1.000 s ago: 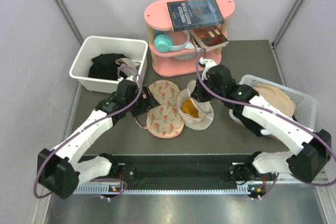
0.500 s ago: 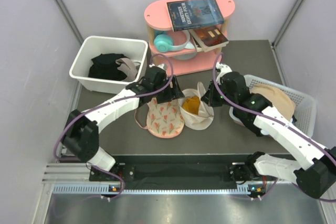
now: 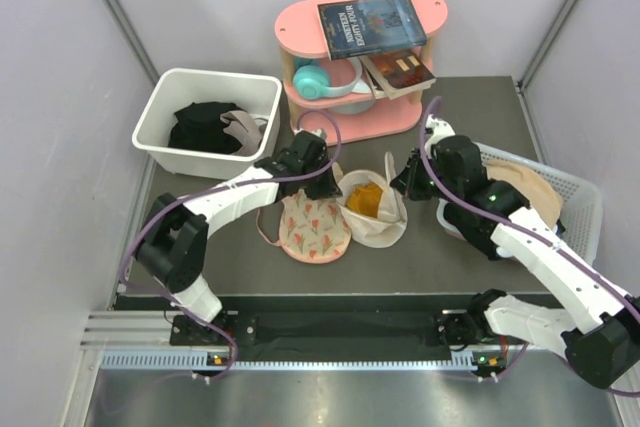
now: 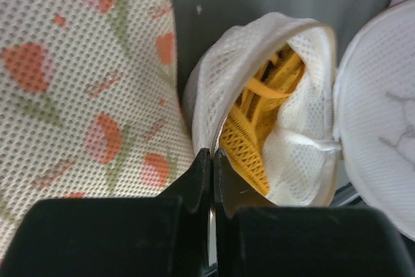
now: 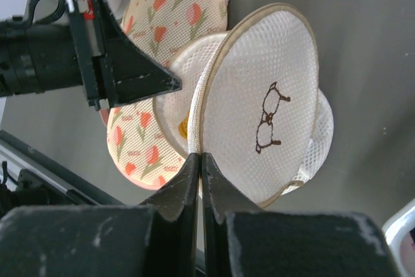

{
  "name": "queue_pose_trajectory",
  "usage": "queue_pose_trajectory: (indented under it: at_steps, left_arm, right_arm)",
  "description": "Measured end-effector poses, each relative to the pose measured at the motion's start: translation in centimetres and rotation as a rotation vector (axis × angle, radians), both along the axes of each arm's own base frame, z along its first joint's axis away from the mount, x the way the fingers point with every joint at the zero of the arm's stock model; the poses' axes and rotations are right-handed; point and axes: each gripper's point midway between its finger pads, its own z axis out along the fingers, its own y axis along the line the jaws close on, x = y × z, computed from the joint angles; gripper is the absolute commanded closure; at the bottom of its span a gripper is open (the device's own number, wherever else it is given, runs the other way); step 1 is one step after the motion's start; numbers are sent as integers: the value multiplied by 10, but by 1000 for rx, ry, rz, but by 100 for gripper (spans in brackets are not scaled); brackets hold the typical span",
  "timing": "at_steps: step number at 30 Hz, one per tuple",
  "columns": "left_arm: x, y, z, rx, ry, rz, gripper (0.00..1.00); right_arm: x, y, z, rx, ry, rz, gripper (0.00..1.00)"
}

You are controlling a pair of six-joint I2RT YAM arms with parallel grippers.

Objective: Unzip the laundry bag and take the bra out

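Round cream mesh laundry bag (image 4: 220,76) gapes, ribbed mustard bra (image 4: 245,152) bunched inside

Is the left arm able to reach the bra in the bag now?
Probably not at once: the left gripper is shut on the rim of the laundry bag. The bra lies exposed just beyond it, and the right gripper holds the bag open.

The laundry bag (image 4: 217,76) hides most of the bra (image 4: 246,150); the floral pad (image 4: 78,95) beside the bag is cut off
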Motion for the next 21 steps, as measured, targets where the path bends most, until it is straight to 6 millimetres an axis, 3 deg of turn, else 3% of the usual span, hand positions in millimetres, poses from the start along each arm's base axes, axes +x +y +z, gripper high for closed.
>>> queue_pose_trajectory:
  at_steps: [3,12,18,21]
  left_arm:
    - [-5,10,-5,17,-10,22,100]
    - [-44,57,-8,10,-45,176,100]
    - [-53,57,-7,-10,-57,213,100]
    - [-54,51,-5,-23,-62,212,100]
  right_arm:
    - [4,-7,0,-5,-6,-19,100]
    - [22,-35,0,-48,-40,-67,100]
    - [32,-47,-12,-93,-31,-76,99]
    - [38,-56,-26,-119,-13,-94,93]
